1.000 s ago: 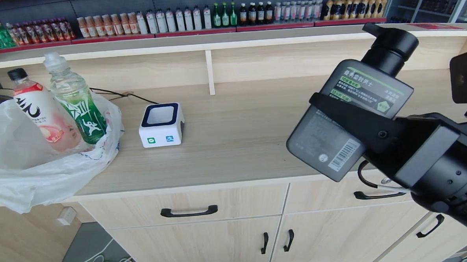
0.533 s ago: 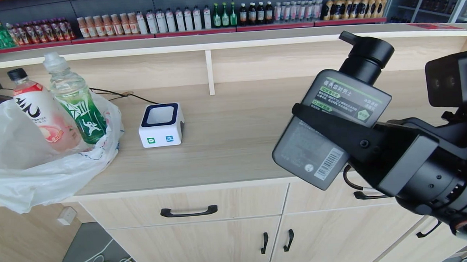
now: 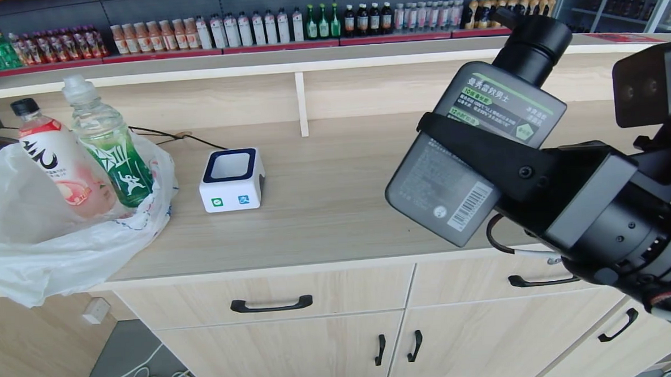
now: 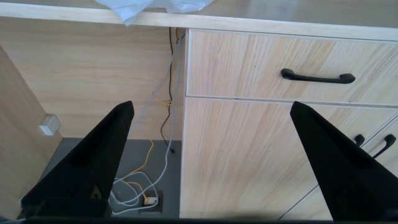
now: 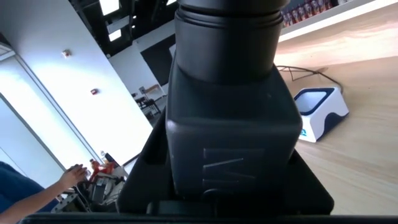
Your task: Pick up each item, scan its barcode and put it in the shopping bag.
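right gripper (image 3: 469,148): grasps the tilted dark pump bottle (image 3: 501,99) above the counter (image 3: 336,211)
left gripper (image 4: 210,106): released, near drawer fronts (image 4: 249,59)
scanner (image 3: 232,180): on counter, beside shopping bag (image 3: 61,251)

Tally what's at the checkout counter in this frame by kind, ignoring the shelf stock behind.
Drink bottles standing in the bag: 2, a pink-label drink bottle and a green-label drink bottle
Dark pump bottle, held by the right gripper: 1
Scanner: 1
Shopping bag: 1
Total: 5
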Controlling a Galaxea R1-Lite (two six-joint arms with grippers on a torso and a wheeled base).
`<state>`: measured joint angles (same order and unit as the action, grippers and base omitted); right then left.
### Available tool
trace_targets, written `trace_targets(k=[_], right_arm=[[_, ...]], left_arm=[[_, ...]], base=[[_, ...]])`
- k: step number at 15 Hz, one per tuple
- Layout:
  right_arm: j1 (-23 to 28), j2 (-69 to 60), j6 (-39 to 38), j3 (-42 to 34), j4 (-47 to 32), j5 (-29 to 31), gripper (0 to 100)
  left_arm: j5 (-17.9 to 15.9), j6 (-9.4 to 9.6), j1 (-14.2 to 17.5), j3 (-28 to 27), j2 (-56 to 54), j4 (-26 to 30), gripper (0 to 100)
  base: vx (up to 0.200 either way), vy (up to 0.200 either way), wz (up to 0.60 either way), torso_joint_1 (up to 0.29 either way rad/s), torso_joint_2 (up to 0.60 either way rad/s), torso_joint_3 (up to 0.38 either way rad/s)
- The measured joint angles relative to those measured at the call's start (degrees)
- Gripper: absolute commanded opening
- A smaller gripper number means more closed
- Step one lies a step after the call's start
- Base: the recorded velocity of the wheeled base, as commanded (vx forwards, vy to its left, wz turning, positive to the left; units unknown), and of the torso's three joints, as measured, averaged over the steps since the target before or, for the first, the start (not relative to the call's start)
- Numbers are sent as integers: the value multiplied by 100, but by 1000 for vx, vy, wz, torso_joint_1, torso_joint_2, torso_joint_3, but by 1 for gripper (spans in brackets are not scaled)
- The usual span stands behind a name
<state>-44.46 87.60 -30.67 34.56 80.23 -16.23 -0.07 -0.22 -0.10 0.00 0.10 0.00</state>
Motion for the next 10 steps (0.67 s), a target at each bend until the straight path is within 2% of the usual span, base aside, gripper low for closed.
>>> trace_targets(k=[10], right_arm=[[-18, -26, 93, -61, 9, -101, 0]], left_arm=[[0, -2, 0, 0, 0, 0, 100]], base=[[0, 0, 0, 0, 0, 0]])
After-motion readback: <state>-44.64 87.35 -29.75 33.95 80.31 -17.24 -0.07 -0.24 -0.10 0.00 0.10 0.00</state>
